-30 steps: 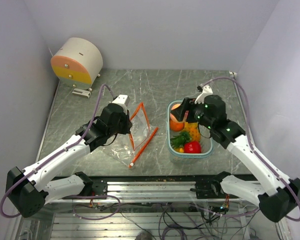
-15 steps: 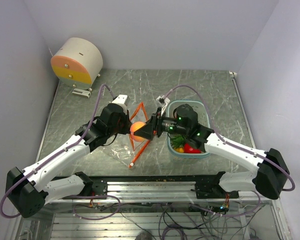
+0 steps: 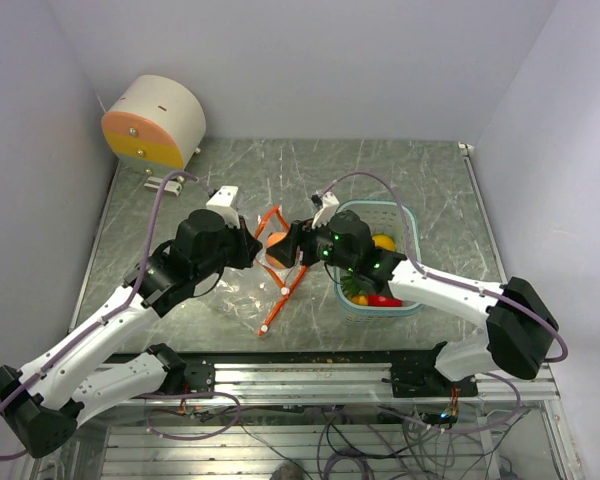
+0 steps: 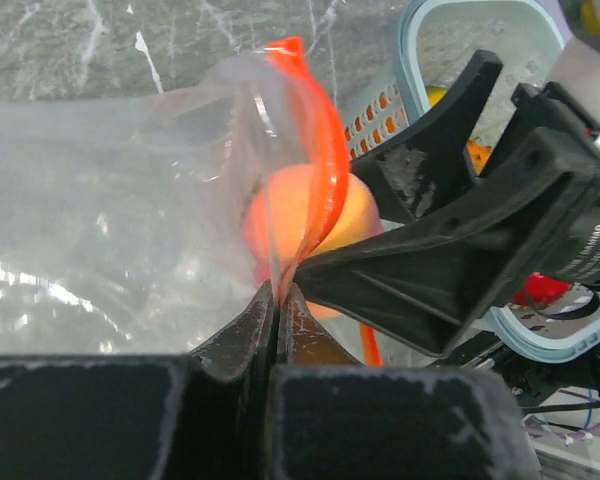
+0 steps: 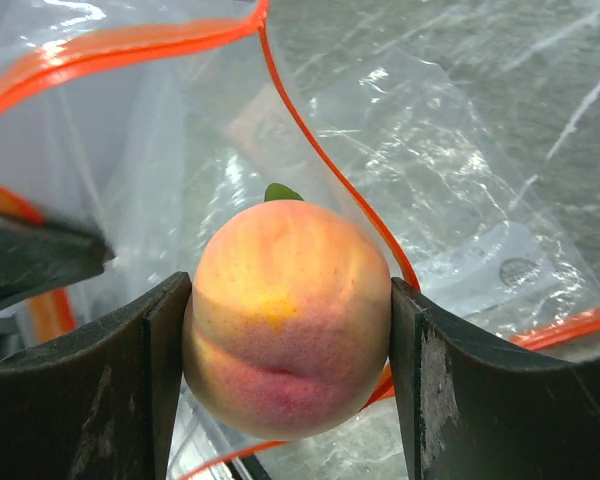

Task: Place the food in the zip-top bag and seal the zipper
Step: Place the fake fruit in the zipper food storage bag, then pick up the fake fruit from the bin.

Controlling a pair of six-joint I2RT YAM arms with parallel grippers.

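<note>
The clear zip-top bag (image 3: 242, 292) with an orange zipper lies left of the basket. My left gripper (image 3: 252, 247) is shut on its upper rim (image 4: 302, 130) and holds the mouth open and raised. My right gripper (image 3: 284, 243) is shut on a peach (image 5: 285, 310) and holds it at the bag's mouth. In the left wrist view the peach (image 4: 280, 215) shows through the plastic, right behind my left gripper (image 4: 277, 296). In the right wrist view the zipper's rim (image 5: 130, 45) curves around the peach between my right gripper's (image 5: 290, 300) fingers. A yellow fruit (image 3: 383, 241), a red one (image 3: 386, 299) and leafy green (image 3: 357, 285) lie in the basket.
The pale teal slatted basket (image 3: 405, 215) stands right of the bag, partly under my right arm. A round cream and orange box (image 3: 155, 122) sits at the back left corner. Walls close in the table at the back and on both sides.
My right gripper carried the peach from the basket leftward to the bag's mouth. My left gripper lifted the bag's rim a little.
</note>
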